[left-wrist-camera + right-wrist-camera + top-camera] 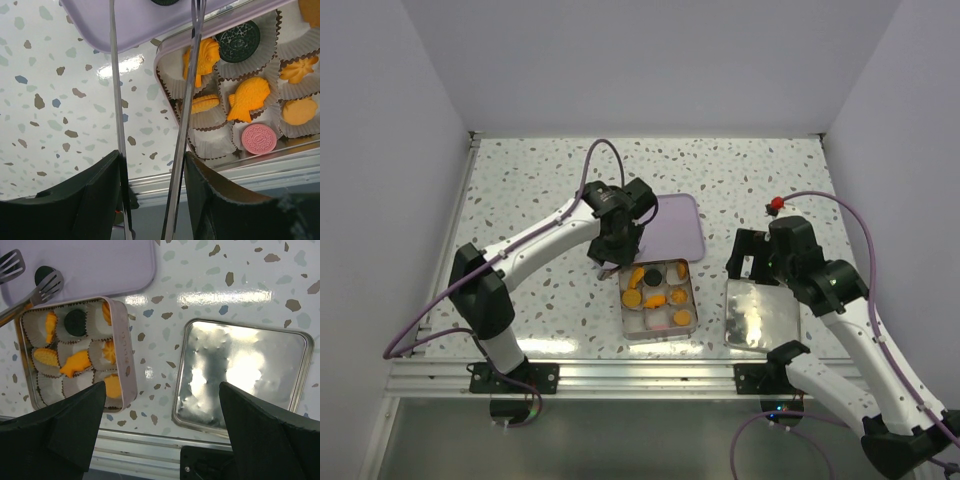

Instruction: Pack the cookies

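Note:
A pink tin (624, 310) holds white paper cups with cookies: orange fish shapes (248, 99), a black round one (238, 35), a pink round one (258, 138) and an orange flower (299, 70). One more black cookie (42, 273) lies on the purple tray (676, 226). My left gripper (617, 240) holds metal tongs (184, 115) above the tin's far left corner. The tong tips (50, 284) are spread and hold nothing, one on each side of that black cookie. My right gripper (162, 390) is open and empty above the table, near the lid's far edge.
The tin's lid (760, 312) lies shiny side up on the right, near the table's front edge. The purple tray touches the tin's far side. An aluminium rail (640, 375) runs along the front edge. White walls stand on three sides.

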`<control>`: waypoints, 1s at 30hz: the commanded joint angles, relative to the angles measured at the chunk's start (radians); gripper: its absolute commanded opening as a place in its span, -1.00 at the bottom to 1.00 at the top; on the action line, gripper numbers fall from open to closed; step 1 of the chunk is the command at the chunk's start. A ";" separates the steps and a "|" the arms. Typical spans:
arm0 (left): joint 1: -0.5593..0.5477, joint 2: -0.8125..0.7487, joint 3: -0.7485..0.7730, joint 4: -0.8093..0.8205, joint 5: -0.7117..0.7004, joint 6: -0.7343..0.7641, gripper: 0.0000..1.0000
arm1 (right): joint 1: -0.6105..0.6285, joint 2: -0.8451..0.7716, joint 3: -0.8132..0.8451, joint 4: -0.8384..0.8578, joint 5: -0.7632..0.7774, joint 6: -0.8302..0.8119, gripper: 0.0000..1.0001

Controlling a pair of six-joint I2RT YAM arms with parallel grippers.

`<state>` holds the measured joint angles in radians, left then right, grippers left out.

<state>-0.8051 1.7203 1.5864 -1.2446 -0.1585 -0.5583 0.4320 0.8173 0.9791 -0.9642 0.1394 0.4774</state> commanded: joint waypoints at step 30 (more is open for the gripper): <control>0.095 -0.108 0.107 -0.039 0.036 0.050 -0.21 | 0.004 -0.009 0.000 0.038 -0.004 -0.019 0.97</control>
<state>-0.7174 1.6756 1.5875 -1.2480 -0.1101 -0.5503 0.4320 0.8154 0.9771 -0.9619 0.1387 0.4706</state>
